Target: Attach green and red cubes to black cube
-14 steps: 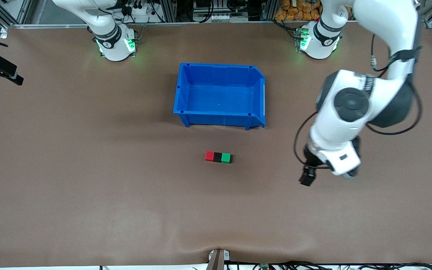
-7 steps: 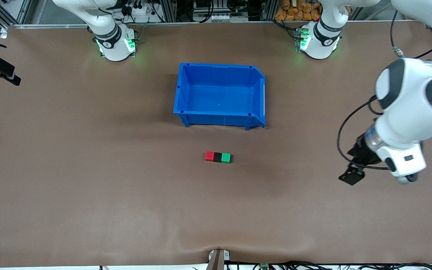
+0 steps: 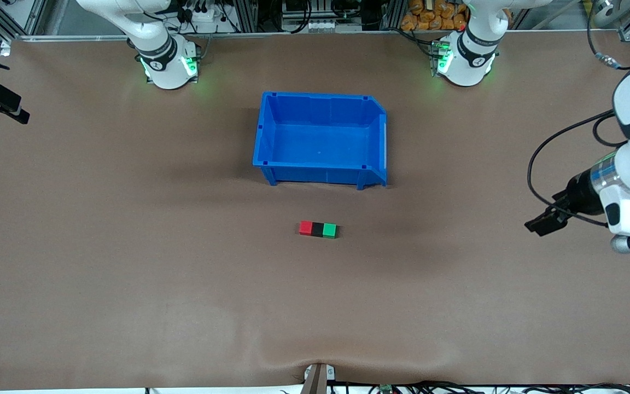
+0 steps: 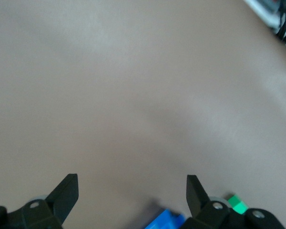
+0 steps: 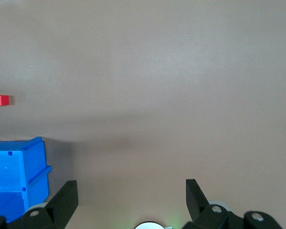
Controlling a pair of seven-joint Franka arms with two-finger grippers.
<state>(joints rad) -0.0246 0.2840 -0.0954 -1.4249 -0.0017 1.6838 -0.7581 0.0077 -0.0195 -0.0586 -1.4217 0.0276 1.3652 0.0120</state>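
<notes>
Handling red cube (image 3: 305, 227), black cube (image 3: 317, 229), green cube (image 3: 329, 230): light, rigid, already joined; you pinch row's flat long sides. Left end effector (image 4: 132, 193) wide, empty, over table (image 3: 129, 246) at left arm's end; right end effector (image 5: 131, 198) wide, empty, waiting.

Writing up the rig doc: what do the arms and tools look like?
Glossy white rounded arm links with black joint caps; bases ringed black, lit green. Loose black cable loops by the left arm's wrist. Left tool and right tool: matte black, wedge-tipped fingers with small screws.
</notes>
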